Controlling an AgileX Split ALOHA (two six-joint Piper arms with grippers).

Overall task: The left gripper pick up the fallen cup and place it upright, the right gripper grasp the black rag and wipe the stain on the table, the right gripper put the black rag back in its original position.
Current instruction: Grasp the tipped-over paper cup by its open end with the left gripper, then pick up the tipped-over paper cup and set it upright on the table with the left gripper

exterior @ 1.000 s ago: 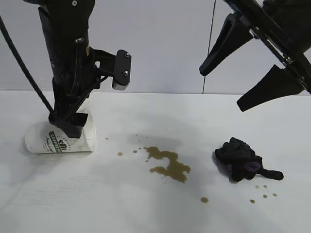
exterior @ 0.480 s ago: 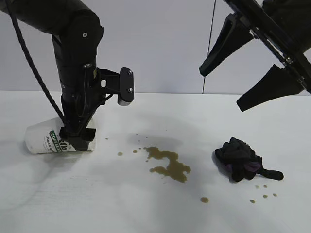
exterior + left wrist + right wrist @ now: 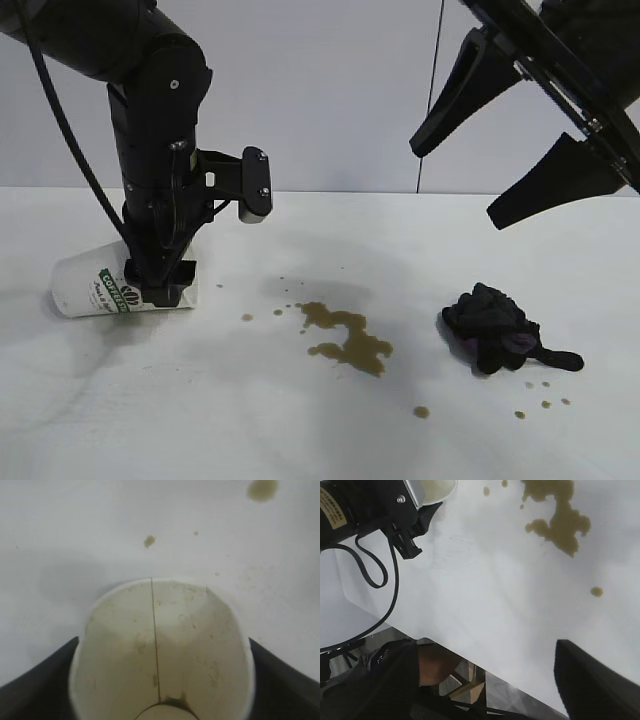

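We saw the left gripper clamped on the cup at its mouth end, the cup lying sideways on the table. The right gripper hung spread wide above the black rag, with the stain between cup and rag.

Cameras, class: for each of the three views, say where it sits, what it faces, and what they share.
Exterior: angled down, facing both arms; left gripper on the fallen cup, right gripper raised above the black rag.
Left wrist: looks into the cup between its fingers.
Right wrist: high, looks down on the stain.
Shared: cup, stain, table.
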